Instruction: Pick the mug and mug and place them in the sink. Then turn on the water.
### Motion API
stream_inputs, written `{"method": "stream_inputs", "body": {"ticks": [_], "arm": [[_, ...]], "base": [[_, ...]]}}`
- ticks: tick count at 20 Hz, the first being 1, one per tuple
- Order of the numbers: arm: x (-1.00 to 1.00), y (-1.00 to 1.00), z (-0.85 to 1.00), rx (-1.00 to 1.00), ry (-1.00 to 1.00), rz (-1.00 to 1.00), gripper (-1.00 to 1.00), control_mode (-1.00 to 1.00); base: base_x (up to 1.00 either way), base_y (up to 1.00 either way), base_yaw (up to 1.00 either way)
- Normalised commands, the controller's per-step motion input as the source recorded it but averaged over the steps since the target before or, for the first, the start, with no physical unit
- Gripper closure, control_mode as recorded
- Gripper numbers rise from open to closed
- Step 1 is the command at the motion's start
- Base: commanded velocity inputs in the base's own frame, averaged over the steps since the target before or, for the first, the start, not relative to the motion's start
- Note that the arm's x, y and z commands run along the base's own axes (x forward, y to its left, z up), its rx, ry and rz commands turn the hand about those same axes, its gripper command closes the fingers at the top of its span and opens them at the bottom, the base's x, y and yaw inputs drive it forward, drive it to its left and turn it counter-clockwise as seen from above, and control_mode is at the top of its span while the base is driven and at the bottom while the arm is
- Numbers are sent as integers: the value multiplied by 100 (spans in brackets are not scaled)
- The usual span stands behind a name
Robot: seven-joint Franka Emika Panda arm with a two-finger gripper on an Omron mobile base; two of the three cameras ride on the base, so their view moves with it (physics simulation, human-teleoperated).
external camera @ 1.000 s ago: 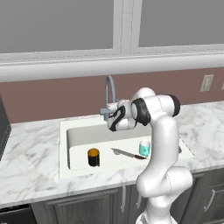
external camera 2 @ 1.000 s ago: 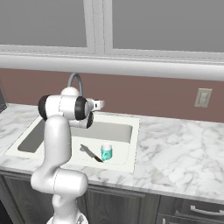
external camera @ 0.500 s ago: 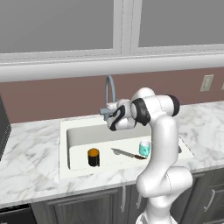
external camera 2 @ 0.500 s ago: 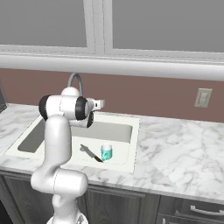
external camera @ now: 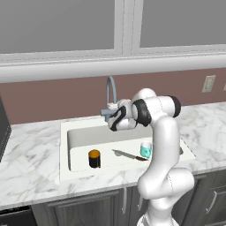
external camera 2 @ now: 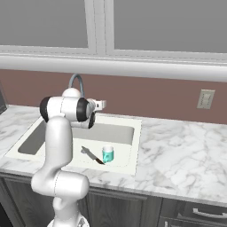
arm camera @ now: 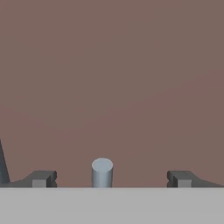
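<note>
We see a marble counter (external camera: 35,159) below a brown wall (external camera: 53,99); our gripper (arm camera: 109,179) spread wide around the lever (arm camera: 102,173), faucet (external camera: 110,90) partly hidden.

Inside the one white sink (external camera: 79,132) stand two mugs, a black mug (external camera: 94,158) toward its left and a teal mug (external camera: 146,149) toward its right, with one knife (external camera: 128,155) lying between them, and one grey faucet (external camera: 110,90) rising behind the sink's back edge.
</note>
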Motion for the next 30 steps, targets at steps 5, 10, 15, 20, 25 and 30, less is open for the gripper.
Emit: {"method": "stream_inputs", "body": {"ticks": [5, 10, 15, 20, 25, 30], "arm": [[0, -10, -10, 1, -5, 0, -100, -100], [-4, -30, -1, 4, -1, 0, -100, -100], [-1, -31, 0, 3, 0, 0, -100, -100], [-4, -33, 0, 3, 0, 0, -100, -100], [-6, -38, 0, 5, 0, 0, -100, -100], [-5, -50, 0, 6, 0, 2, -100, -100]], "base": [[0, 0, 0], [0, 0, 0], [0, 0, 0], [0, 0, 0], [0, 0, 0], [0, 0, 0]]}}
